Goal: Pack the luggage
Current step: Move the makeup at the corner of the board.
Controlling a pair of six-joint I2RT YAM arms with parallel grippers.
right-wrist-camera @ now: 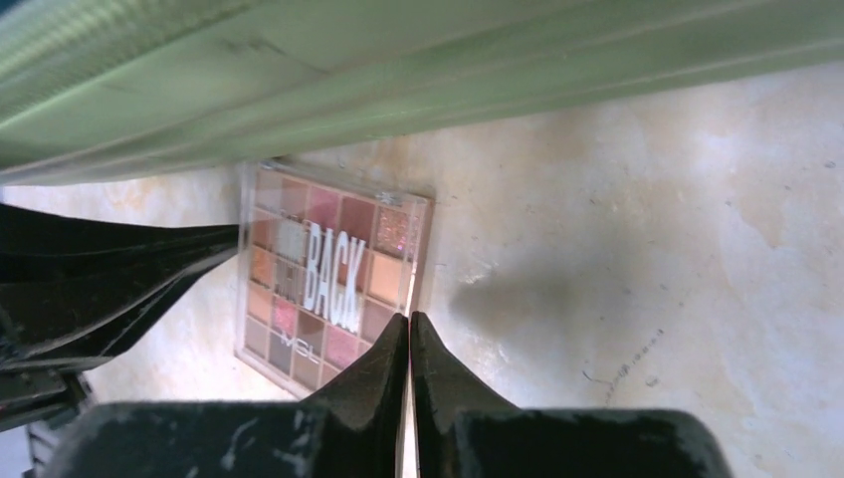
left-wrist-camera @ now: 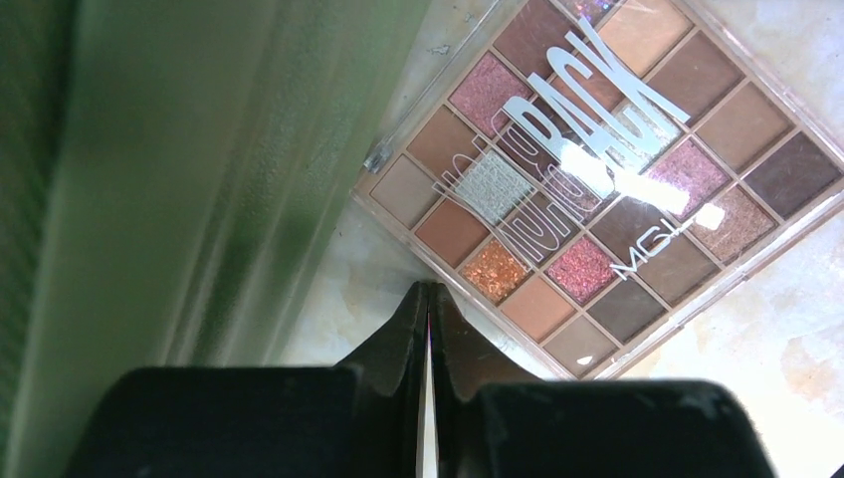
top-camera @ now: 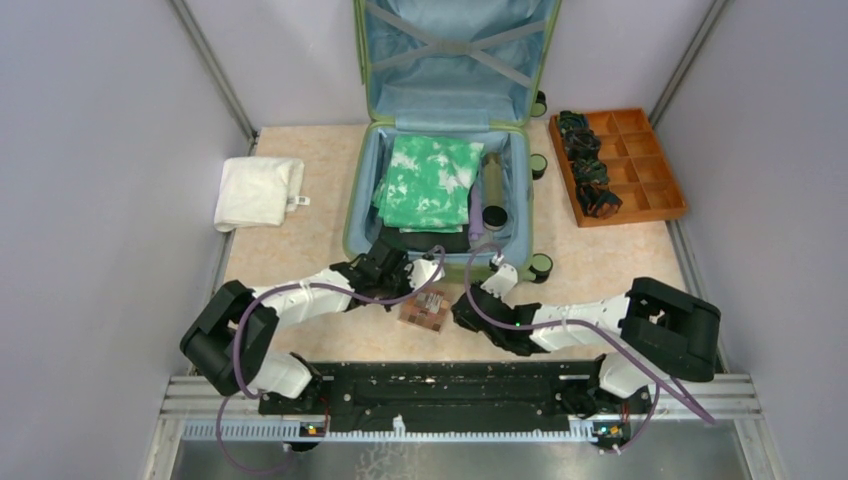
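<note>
The light-green luggage (top-camera: 358,190) lies open at the table's back centre, lid upright with blue lining and crossed straps. Inside lie a green-and-white folded cloth (top-camera: 430,180), a dark item under it and an olive tube (top-camera: 493,188). An eyeshadow palette (top-camera: 424,309) lies flat on the table just in front of the luggage; it also shows in the left wrist view (left-wrist-camera: 597,169) and the right wrist view (right-wrist-camera: 323,269). My left gripper (left-wrist-camera: 428,291) is shut and empty at the palette's left edge. My right gripper (right-wrist-camera: 409,321) is shut and empty at its right edge.
A folded white towel (top-camera: 258,192) lies at the back left. An orange compartment tray (top-camera: 640,165) with dark tangled items (top-camera: 588,165) stands at the back right. The luggage's green shell (left-wrist-camera: 199,179) rises right beside both grippers (right-wrist-camera: 418,70). Grey walls close in both sides.
</note>
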